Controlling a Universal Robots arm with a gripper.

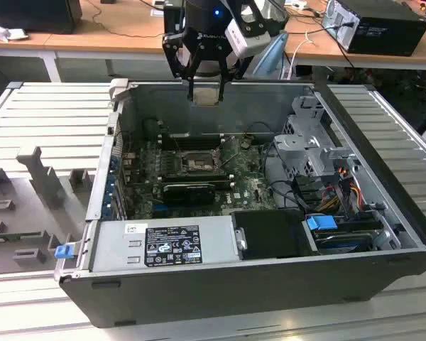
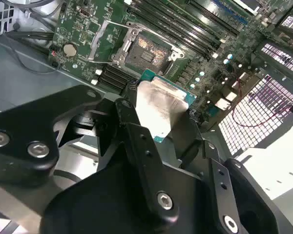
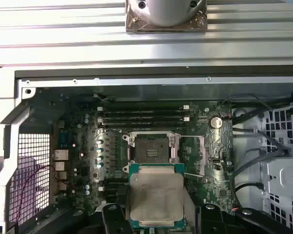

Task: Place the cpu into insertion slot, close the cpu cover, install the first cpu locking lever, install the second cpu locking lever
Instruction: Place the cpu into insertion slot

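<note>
The claw [image 1: 204, 91] grips the cpu [image 1: 204, 96] by two opposite edges, fingers closed on it, metal top showing to both wrist views. It hangs over the inside of the open computer case [image 1: 220, 284]. The insertion slot [image 3: 153, 148] lies well below the claw, on the motherboard [image 3: 78, 161], bare and unfilled. In the first wrist view the slot shows just past the chip's edge and not under it (so the claw is probably offset from it, not directly overhead). Chip and slot edges look roughly parallel. The cpu cover [image 2: 97, 41] stands swung open beside the slot.
</note>
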